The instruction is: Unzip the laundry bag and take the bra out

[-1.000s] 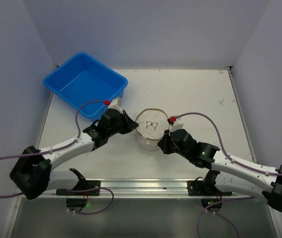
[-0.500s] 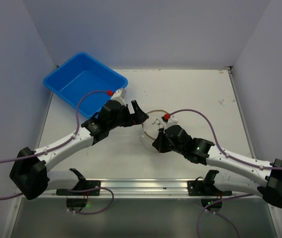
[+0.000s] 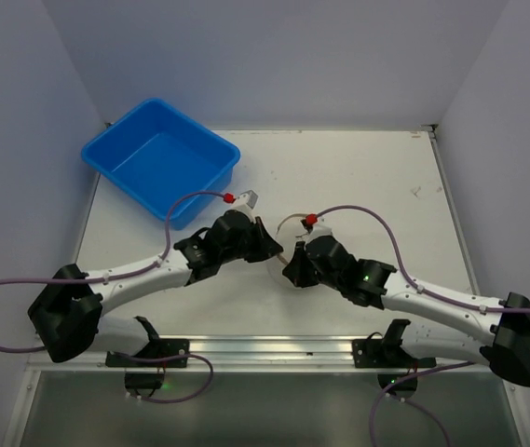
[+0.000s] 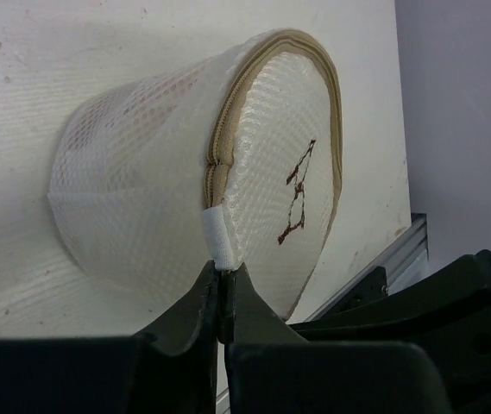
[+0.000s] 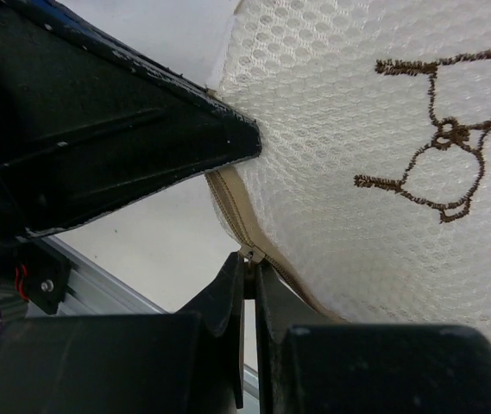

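**Laundry bag** (image 4: 137, 185), one. A mesh drum at the table (image 3: 358, 177) centre, between the two grippers. It stands roughly upright, somewhat tilted. The one flat face on show carries the bra mark (image 4: 297, 194) and turns upward. From above, the grippers cover much of it, but part of the rim and mesh still shows. Its contents cannot be made out through the mesh, and whether it rests on the table or hangs just above cannot be told.

**Zip** (image 4: 217, 142), one, tan, running round the face's edge.

**Left gripper** (image 4: 222, 280), one. The fingers are pressed together on the white tab (image 4: 215, 235) at the zip's end.

**Right gripper**, one. The fingers are pinched on the zip pull (image 5: 249, 254).

**Tub** (image 3: 157, 154), one, blue, at the far left corner, well apart from the bag.
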`<state>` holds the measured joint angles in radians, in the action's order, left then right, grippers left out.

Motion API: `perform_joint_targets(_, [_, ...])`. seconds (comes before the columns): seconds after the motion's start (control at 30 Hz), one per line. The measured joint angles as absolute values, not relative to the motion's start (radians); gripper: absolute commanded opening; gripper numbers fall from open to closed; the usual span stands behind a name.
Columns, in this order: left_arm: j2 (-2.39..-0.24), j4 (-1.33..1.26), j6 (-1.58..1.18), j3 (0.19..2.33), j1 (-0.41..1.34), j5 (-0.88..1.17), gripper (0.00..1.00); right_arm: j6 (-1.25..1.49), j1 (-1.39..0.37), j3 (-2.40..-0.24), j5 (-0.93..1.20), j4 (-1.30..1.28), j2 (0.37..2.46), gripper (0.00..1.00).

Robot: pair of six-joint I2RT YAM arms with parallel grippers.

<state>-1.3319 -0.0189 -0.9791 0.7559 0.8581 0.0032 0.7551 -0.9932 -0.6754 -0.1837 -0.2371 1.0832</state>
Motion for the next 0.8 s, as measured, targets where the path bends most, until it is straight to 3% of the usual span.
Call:
perform_joint_targets(0.43, [-1.374, 0.039, -0.894, 0.813, 0.74, 0.043, 0.0, 0.79, -0.992, -0.504, -0.188, -0.202, 0.902, 0.0])
perform_joint_targets(0.53, [-1.432, 0.08, -0.846, 0.879, 0.727, 0.086, 0.07, 0.792, -0.991, -0.499, -0.188, -0.191, 0.881, 0.0])
perform_joint_targets(0.6, [-1.453, 0.087, -0.818, 0.919, 0.726, 0.104, 0.3, 0.792, -0.989, -0.499, -0.187, -0.188, 0.876, 0.0])
perform_joint_targets(0.63, [-1.455, 0.086, -0.805, 0.933, 0.725, 0.105, 0.57, 0.792, -0.988, -0.499, -0.186, -0.186, 0.878, 0.0])
perform_joint_targets(0.73, [-1.444, 0.08, -0.79, 0.947, 0.71, 0.098, 0.99, 0.792, -0.988, -0.511, -0.171, -0.187, 0.901, 0.0])
perform_joint_targets(0.8, [-1.417, 0.081, -0.801, 0.938, 0.701, 0.088, 1.0, 0.792, -0.988, -0.532, -0.158, -0.184, 0.937, 0.0])
